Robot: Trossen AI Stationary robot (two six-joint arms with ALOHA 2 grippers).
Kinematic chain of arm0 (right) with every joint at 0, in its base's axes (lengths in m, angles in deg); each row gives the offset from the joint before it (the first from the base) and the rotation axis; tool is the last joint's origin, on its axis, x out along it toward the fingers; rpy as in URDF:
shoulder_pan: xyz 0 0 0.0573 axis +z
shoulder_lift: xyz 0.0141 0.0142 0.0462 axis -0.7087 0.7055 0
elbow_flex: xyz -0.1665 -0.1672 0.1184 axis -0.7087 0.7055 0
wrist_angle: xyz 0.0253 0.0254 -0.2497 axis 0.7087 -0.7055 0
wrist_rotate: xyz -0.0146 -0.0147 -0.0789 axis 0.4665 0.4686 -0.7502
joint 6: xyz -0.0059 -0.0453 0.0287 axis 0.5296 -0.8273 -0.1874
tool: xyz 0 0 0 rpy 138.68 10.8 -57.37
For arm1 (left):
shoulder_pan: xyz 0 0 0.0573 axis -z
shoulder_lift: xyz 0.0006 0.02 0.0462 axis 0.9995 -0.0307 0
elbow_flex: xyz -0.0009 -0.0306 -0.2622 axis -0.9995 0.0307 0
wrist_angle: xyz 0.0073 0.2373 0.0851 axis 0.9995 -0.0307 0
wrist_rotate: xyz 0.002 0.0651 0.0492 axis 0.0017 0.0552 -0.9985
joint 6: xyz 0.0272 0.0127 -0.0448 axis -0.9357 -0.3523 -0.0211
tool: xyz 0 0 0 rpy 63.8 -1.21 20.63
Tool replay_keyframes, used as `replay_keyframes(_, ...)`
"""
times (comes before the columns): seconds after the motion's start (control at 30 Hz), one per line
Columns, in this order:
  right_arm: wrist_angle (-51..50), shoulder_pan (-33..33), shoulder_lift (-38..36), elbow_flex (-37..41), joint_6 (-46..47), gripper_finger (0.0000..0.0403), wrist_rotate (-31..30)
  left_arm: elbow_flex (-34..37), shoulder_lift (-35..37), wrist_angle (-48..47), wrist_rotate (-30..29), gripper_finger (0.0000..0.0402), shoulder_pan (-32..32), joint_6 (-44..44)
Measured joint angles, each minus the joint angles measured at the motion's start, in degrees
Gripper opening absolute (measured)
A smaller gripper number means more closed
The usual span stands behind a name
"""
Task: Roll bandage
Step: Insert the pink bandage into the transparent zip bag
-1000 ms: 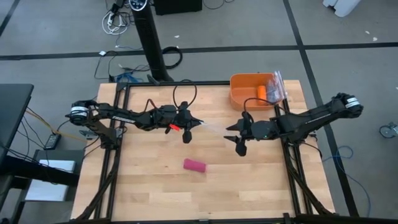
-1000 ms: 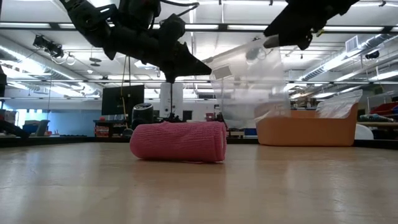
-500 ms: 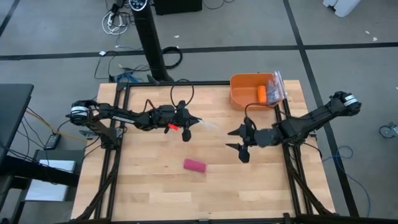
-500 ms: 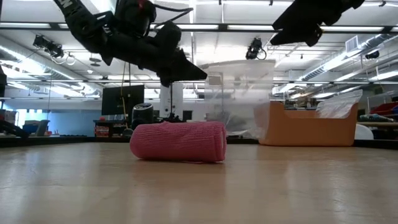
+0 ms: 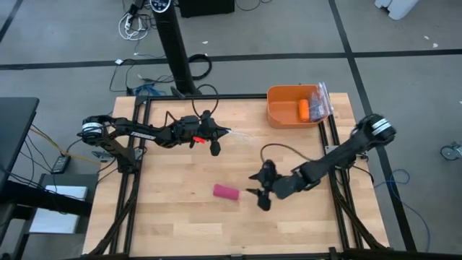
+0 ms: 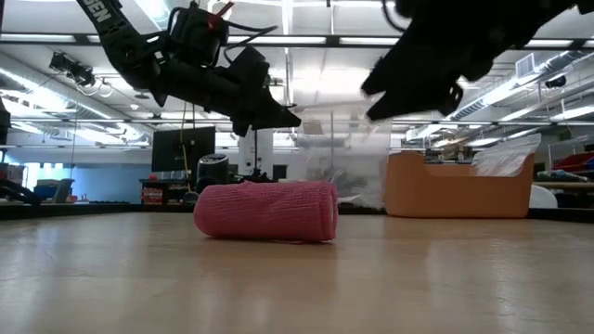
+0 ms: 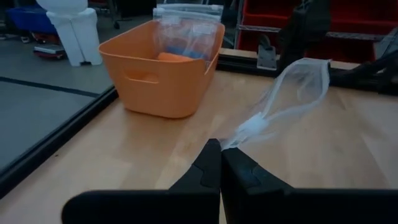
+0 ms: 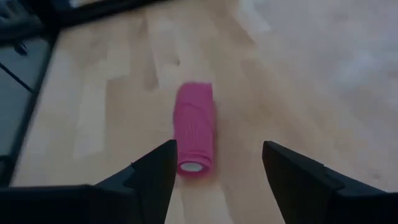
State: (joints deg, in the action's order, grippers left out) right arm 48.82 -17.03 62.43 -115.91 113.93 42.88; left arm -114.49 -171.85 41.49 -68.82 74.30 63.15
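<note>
The bandage [image 5: 225, 192] is a short pink cylinder lying on its side on the wooden table, left of centre toward the near edge; it also shows in the low view [image 6: 266, 211] and the right wrist view [image 8: 194, 127]. My right gripper [image 5: 258, 195] is open just to the bandage's right, well above the table, with its fingers pointing at the roll [image 8: 217, 165]. My left gripper [image 5: 220, 136] is above the table's far middle, shut on a clear plastic bag [image 7: 292, 87]. My left gripper pinches a bunched end of the clear bag [image 7: 249, 130] between its two shut fingertips. The fingers come level from the table's left. The rest of the bag trails slack beyond the fingertips, toward the table's right.
An orange bin [image 5: 280, 114] stands at the far right corner, holding a small orange roll [image 5: 304, 109] and another clear bag [image 5: 322, 97]. Black frame rails run along the table's left and right sides. Bare wood lies around the bandage.
My right gripper has gone from the table's right middle down and toward the near left, ending open beside the bandage. My left gripper has drawn a little toward the left and far edge with the clear bag. The bandage has stayed still.
</note>
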Motion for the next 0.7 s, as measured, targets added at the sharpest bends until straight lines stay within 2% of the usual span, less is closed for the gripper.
replay_keyframes(0.3, -0.13, -1.17, 16.0, -12.03, -0.69, 0.0302, 0.01, 0.0, 0.0, -0.05, 1.09, 0.0, 0.0, -0.75)
replay_keyframes(0.47, -4.27, -2.45, 19.86, -15.08, -0.64, 0.0311, 0.17, -0.02, 0.0, -0.21, 1.4, 0.0, 0.0, -1.7)
replay_keyframes(0.7, -3.05, -3.24, 22.52, -15.15, -1.78, 0.0311, 4.32, -0.04, 0.0, -0.34, 3.05, 0.0, 0.0, -2.07)
